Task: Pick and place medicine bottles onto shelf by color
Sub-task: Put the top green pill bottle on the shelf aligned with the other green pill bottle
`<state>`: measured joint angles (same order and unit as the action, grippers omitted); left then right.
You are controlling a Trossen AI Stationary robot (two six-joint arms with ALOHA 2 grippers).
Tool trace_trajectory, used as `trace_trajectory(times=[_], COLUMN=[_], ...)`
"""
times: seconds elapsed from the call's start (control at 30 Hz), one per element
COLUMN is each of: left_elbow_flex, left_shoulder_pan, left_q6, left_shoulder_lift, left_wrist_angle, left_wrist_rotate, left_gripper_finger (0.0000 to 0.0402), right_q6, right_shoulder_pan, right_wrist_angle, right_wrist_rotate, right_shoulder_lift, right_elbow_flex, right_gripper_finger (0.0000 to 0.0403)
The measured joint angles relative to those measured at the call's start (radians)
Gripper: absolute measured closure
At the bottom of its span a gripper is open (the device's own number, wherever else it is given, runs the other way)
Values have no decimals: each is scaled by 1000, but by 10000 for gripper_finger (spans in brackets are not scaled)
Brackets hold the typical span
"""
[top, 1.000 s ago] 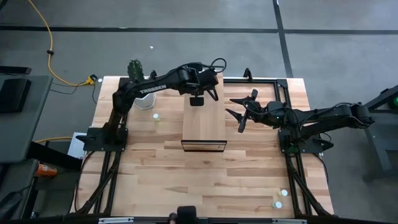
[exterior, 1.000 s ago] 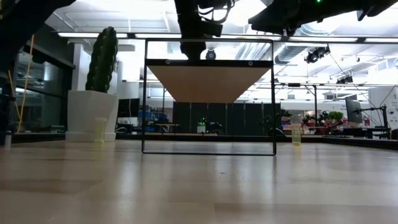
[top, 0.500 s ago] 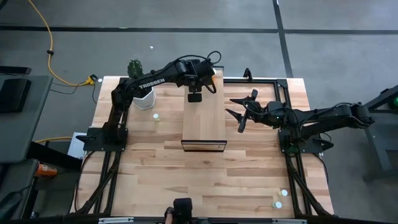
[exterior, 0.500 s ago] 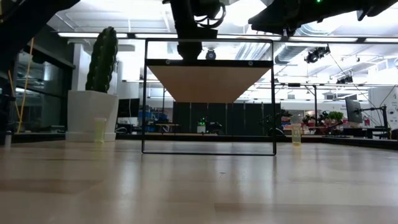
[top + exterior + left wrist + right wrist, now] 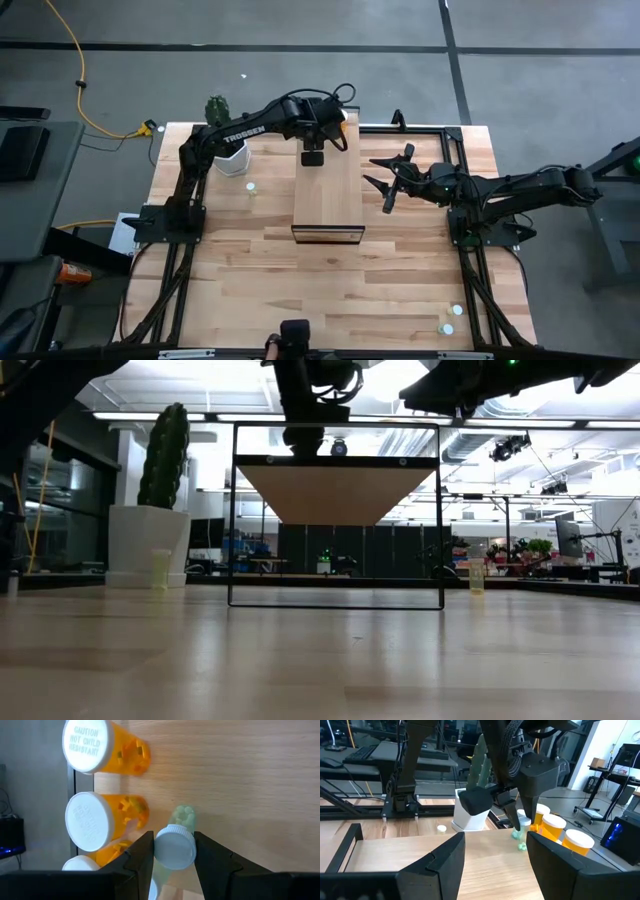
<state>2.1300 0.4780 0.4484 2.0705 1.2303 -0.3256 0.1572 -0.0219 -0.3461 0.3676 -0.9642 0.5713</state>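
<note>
My left fingers (image 5: 172, 857) pinch a small pale green white-capped medicine bottle (image 5: 176, 844) upright over the light-wood shelf (image 5: 328, 190), beside three orange bottles (image 5: 107, 817), keeping colours apart; my right fingers (image 5: 385, 180) wait spread, empty.

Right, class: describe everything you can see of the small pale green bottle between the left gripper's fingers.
The pale green bottle is a small cylinder of translucent plastic with a round white cap; pale green pills show through its body. It stands upright on the light-wood shelf, beside a row of larger orange bottles. The left gripper sits above it, one dark finger on each side of the cap, gripping it.
</note>
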Motion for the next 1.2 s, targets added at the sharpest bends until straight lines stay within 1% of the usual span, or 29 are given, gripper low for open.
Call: trace_trajectory(times=[0.7,0.77,1.0,1.2], left_elbow_flex=[0,0,0,0], left_shoulder_pan=[1,1,1,1], left_q6=[0,0,-3,-9], left_shoulder_lift=[0,0,0,0], left_wrist_angle=[-1,-1,-1,-4], left_wrist_rotate=[1,0,0,-6], left_gripper_finger=[284,277,233,211], right_q6=[-3,-3,-3,-3], right_shoulder_pan=[0,0,0,0], right_wrist_angle=[7,7,7,7], right_wrist_rotate=[0,0,0,0], right_shoulder_lift=[0,0,0,0], right_elbow_flex=[0,0,0,0], right_gripper_finger=[198,198,198,198])
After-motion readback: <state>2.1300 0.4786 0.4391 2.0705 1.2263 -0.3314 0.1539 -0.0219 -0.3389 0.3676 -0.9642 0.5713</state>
